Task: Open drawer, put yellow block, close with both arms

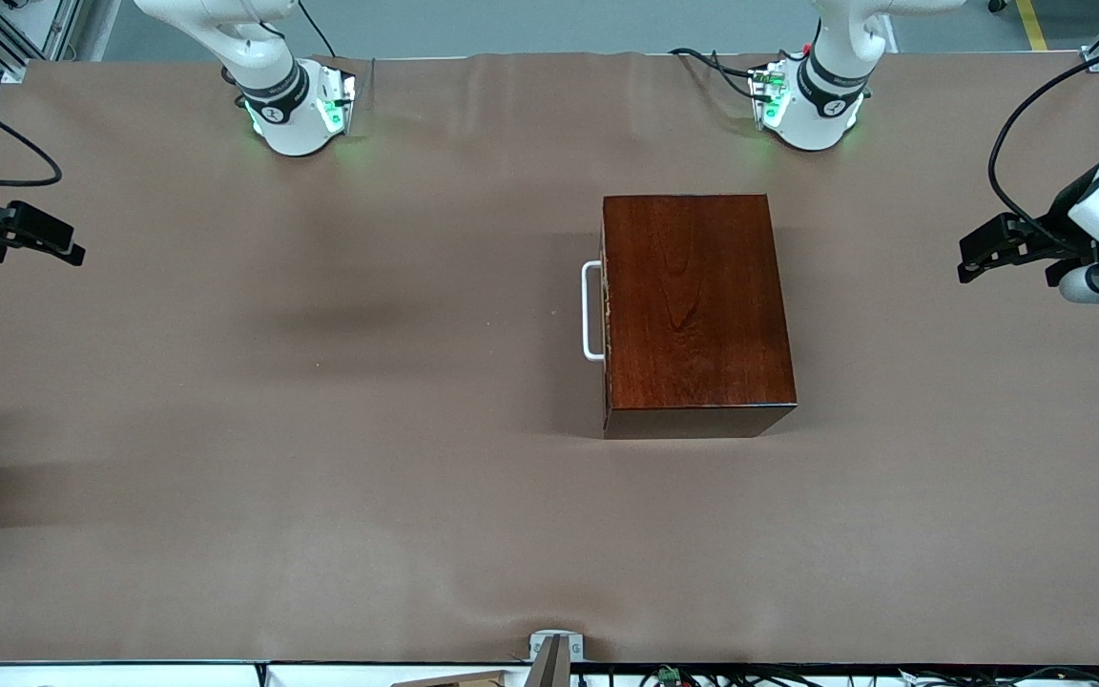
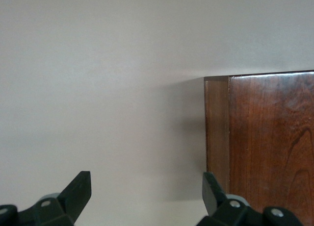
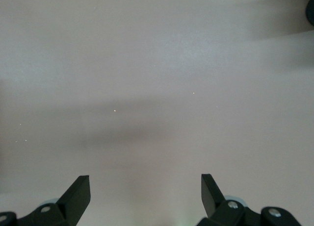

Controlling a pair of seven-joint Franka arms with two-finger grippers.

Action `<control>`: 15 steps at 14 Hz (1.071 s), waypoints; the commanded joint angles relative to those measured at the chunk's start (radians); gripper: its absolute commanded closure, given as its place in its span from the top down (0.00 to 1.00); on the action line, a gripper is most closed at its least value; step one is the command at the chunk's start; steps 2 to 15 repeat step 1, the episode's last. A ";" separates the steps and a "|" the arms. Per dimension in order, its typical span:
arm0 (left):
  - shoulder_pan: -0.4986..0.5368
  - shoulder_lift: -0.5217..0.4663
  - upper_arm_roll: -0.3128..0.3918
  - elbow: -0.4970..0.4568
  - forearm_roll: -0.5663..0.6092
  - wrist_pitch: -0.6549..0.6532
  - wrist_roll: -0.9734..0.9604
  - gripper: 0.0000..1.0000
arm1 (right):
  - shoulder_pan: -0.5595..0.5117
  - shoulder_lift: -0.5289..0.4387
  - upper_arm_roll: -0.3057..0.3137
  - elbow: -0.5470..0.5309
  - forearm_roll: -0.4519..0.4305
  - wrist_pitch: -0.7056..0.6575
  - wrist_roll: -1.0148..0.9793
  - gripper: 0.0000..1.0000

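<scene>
Front view shows a shiny dark red-brown wooden box (image 1: 695,310) sitting on the brown table (image 1: 321,429), a bit toward the left arm's end. The drawer (image 1: 605,310) is pushed all the way in, and its white U-shaped handle (image 1: 591,311) sticks out on the side that faces the right arm's end of the table.

The left gripper (image 1: 974,256) hangs over the left arm's end of the table, well apart from the box. Its two black fingers (image 2: 78,189) are spread wide with nothing between them. In the left wrist view one corner of the box sits just past one finger.

The right gripper (image 1: 58,243) hangs over the right arm's end of the table, well apart from the handle. Its fingers (image 3: 78,191) are spread wide too and hold nothing. Only bare table lies under it.
</scene>
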 commanded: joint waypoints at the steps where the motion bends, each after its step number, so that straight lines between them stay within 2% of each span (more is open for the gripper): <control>1: 0.002 -0.009 -0.001 -0.005 0.004 -0.010 0.021 1.00 | -0.008 0.004 0.006 0.014 0.013 -0.010 0.000 1.00; 15: 0.002 -0.009 -0.001 -0.005 0.004 -0.010 0.021 1.00 | -0.008 0.004 0.006 0.014 0.013 -0.010 0.000 1.00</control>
